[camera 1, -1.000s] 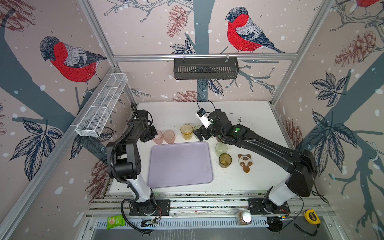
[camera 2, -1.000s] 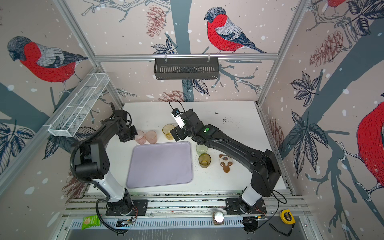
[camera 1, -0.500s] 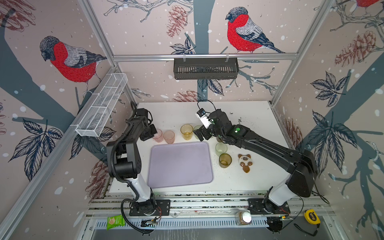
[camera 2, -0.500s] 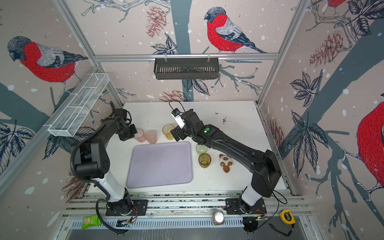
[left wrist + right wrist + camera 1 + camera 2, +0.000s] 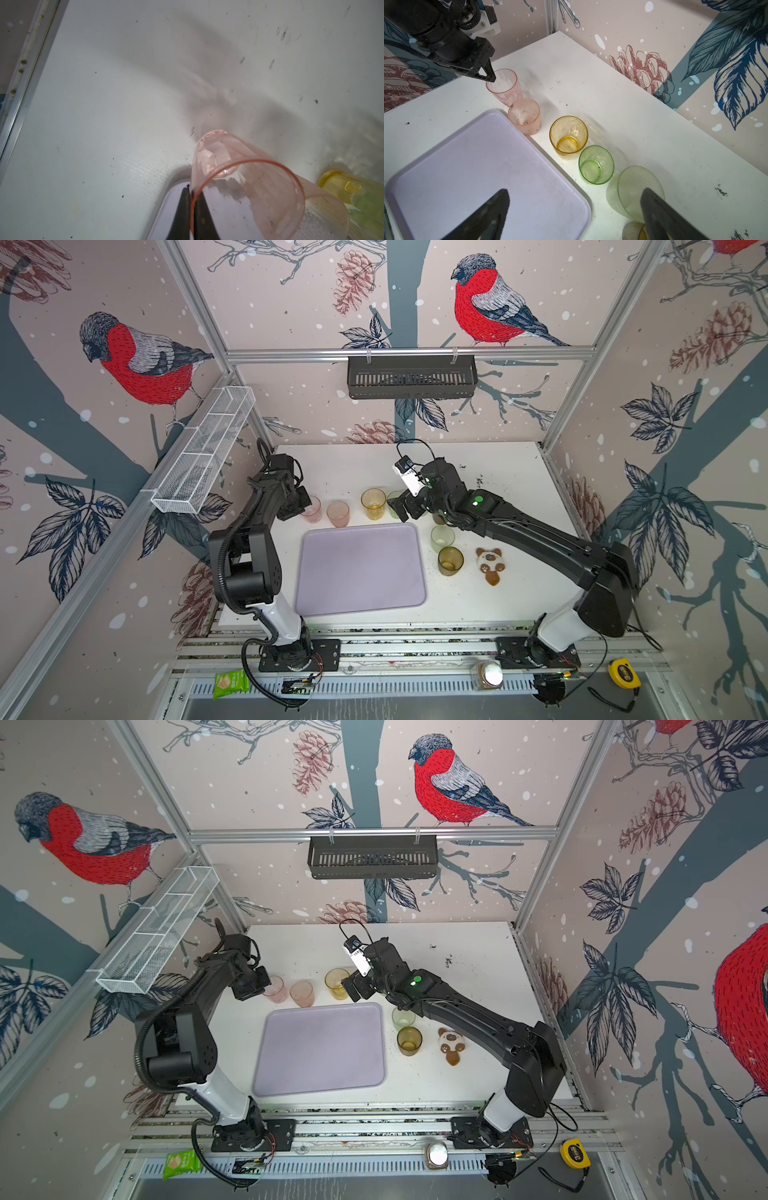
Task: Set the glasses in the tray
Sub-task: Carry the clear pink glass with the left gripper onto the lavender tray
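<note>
The taller pink tumbler (image 5: 506, 88), by the tray (image 5: 467, 166)'s far corner toward the table (image 5: 612, 93)'s left edge, is rim-pinched by the left gripper (image 5: 190, 188) and should be raised upright; the right gripper (image 5: 576, 194) is spread wide.

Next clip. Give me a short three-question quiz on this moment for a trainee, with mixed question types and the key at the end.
1. True or false: a glass already stands in the tray.
2. What is the left gripper shut on?
A) the yellow glass
B) the rim of a pink glass
C) the tray's edge
3. Fill in: the right gripper has its jaws ____.

Key:
1. False. The tray holds nothing.
2. B.
3. Open.
</note>
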Robot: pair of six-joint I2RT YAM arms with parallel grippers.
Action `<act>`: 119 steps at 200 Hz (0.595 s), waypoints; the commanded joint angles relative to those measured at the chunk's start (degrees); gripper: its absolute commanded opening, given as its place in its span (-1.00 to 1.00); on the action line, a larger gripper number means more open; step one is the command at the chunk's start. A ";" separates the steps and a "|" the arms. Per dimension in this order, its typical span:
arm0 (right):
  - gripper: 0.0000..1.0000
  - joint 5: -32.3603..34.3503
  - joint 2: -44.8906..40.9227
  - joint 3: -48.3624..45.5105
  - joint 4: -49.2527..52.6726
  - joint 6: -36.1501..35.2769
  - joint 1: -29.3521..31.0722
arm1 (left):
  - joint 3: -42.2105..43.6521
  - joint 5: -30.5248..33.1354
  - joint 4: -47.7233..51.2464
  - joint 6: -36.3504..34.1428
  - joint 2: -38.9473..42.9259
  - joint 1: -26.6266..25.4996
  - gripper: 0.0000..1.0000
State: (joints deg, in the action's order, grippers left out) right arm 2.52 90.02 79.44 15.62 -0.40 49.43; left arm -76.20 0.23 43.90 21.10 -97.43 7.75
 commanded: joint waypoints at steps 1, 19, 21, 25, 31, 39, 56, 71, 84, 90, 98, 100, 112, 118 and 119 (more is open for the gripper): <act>0.99 -0.63 -0.80 -0.42 -1.63 -0.98 0.04 | 0.27 0.79 1.89 0.44 1.65 0.16 -1.00; 1.00 -0.59 -1.25 -0.85 -1.81 -0.91 -0.02 | 0.55 0.74 2.46 0.57 2.78 0.12 -1.00; 0.99 -0.63 -1.29 -0.91 -1.82 -0.89 -0.01 | 0.53 0.74 2.56 0.60 2.90 0.09 -1.00; 0.99 -0.63 -1.41 -0.95 -1.82 -0.85 0.05 | 0.63 0.74 2.67 0.56 3.21 0.08 -1.00; 0.99 -0.60 -1.57 -1.04 -1.83 -0.83 0.05 | 0.70 0.86 2.92 0.55 3.66 0.08 -1.00; 0.99 -0.51 -1.76 -1.21 -1.95 -0.75 0.01 | 0.97 0.96 3.24 0.53 4.21 0.10 -1.00; 0.99 -0.50 -2.30 -1.64 -2.17 -0.56 0.05 | 1.45 1.00 3.81 0.35 5.39 0.07 -1.00; 0.99 -0.42 -2.78 -2.04 -2.34 -0.39 0.05 | 2.14 1.07 4.29 0.29 6.57 0.12 -1.00; 0.99 -0.35 -3.09 -2.29 -2.51 -0.17 0.06 | 3.09 0.72 4.56 0.26 7.68 0.09 -1.00; 0.99 -0.33 -3.25 -2.44 -2.52 -0.05 0.05 | 3.57 0.42 4.53 0.25 8.16 0.08 -1.00; 1.00 -0.33 -3.35 -2.49 -2.48 0.05 0.03 | 4.18 0.17 4.61 0.26 8.79 0.09 -1.00; 0.99 -0.33 -3.44 -2.59 -2.51 0.12 0.02 | 4.43 0.13 4.62 0.26 8.93 0.10 -1.00; 0.99 -0.38 -3.53 -2.62 -2.52 0.27 0.14 | 5.48 -0.14 4.62 0.31 9.93 0.07 -1.00; 0.99 -0.42 -3.59 -2.71 -2.52 0.35 0.14 | 5.95 -0.23 4.74 0.42 10.50 0.10 -1.00; 0.99 -0.42 -3.56 -2.71 -2.52 0.38 0.14 | 6.05 -0.23 4.72 0.38 10.59 0.08 -1.00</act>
State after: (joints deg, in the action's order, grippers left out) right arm 1.93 86.96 76.90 14.90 -0.25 49.43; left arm -71.55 0.27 47.00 21.19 -88.53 7.73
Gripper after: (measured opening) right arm 0.996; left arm 0.067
